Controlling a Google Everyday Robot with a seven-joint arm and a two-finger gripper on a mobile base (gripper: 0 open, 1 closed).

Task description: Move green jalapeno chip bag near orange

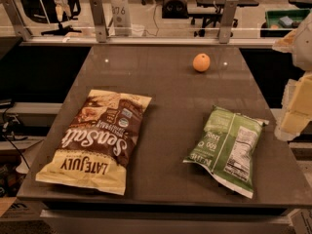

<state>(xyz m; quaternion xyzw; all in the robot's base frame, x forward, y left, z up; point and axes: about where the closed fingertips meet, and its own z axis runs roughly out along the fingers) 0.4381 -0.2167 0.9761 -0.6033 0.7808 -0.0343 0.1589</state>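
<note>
gripper (295, 101), fully open, hangs right of the worktop (170, 96); crinkly green bag (226, 147) could slip, orange (201, 62) could roll.

The green jalapeno chip bag (227, 148) is laid flat on the table (170, 126), front right, well apart from the orange (201, 62) farther back. The hand (294, 108) is seen at the right edge.

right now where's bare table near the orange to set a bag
Bare dark tabletop surrounds the small round orange, widest to its left, plus the strip between the brown-and-yellow Sea Salt bag and the crinkly green chip bag. The gripper crowds the right edge.
</note>
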